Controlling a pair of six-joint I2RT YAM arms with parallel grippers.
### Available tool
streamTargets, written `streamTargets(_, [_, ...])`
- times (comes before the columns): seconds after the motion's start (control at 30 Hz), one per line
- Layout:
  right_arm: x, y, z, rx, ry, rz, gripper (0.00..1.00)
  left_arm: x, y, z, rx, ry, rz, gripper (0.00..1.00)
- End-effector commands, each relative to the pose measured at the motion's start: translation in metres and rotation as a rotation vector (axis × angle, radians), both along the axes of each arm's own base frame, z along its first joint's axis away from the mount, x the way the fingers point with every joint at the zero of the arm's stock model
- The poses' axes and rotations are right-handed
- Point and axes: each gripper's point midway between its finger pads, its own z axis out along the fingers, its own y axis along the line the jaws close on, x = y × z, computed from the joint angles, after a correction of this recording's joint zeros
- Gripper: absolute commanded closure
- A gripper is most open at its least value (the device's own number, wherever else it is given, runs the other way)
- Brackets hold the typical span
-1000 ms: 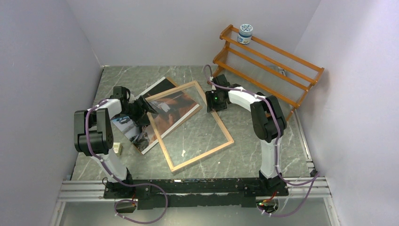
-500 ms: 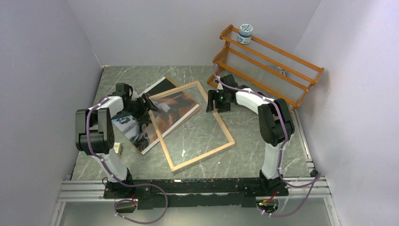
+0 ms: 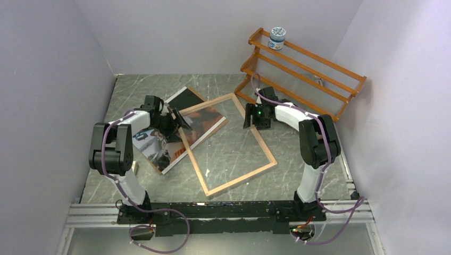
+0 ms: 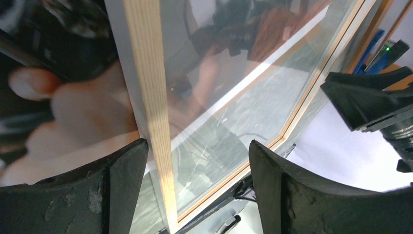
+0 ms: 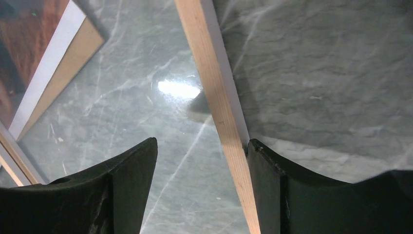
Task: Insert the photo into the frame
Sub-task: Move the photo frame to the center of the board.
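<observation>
Top: frame [image 3: 242, 179] lies on table [image 3: 298, 175], back up, left corner over photo [image 3: 159, 151]. Left pincer [image 3: 178, 119] at left rail, right pincer [image 3: 249, 117] at right rail.
L wrist: pincer [image 4: 197, 146] apart, rail btwn fingers, not clamped; photo [image 4: 63, 112] beneath.
R wrist: pincer [image 5: 202, 144] apart, rail against one finger

Frame [image 3: 242, 178]: pale natural wood rim, white edge, clear pane. Photo [image 3: 157, 149]: dark and orange-tan tones, white border. Counter [image 3: 159, 90]: grey-green marble pattern, white veins. Rack [image 3: 303, 69]: orange wood. Jar [image 3: 277, 37]: white, blue print. My left end effector [image 4: 197, 146]: matte black.
</observation>
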Motion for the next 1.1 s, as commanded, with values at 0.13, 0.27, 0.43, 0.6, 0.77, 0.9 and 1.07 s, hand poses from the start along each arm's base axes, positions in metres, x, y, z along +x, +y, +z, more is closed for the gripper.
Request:
streamTargets(0.13, [0.028, -0.012, 0.054, 0.028, -0.129, -0.065, 0.27, -0.003, 0.029, 0.029, 0.235, -0.059, 0.043, 0.16])
streamTargets(0.27, [0.031, -0.009, 0.076, 0.058, -0.173, -0.078, 0.27, 0.002, 0.065, 0.045, 0.336, -0.09, 0.115, 0.14])
streamTargets(0.43, [0.029, -0.004, 0.098, 0.108, -0.21, -0.097, 0.27, 0.005, 0.14, 0.053, 0.385, -0.07, 0.281, 0.17])
streamTargets(0.6, [0.017, 0.002, 0.105, 0.173, -0.199, -0.11, 0.28, 0.005, 0.218, 0.061, 0.538, -0.09, 0.49, 0.15])
streamTargets(0.77, [0.002, 0.004, 0.1, 0.203, -0.177, -0.123, 0.28, -0.002, 0.258, 0.057, 0.549, -0.123, 0.583, 0.14])
streamTargets(0.9, [-0.01, 0.008, 0.096, 0.241, -0.162, -0.113, 0.29, 0.001, 0.265, 0.044, 0.435, -0.156, 0.582, 0.16])
streamTargets(1.07, [-0.018, 0.011, 0.092, 0.263, -0.139, -0.095, 0.29, 0.009, 0.258, 0.017, 0.323, -0.152, 0.538, 0.25])
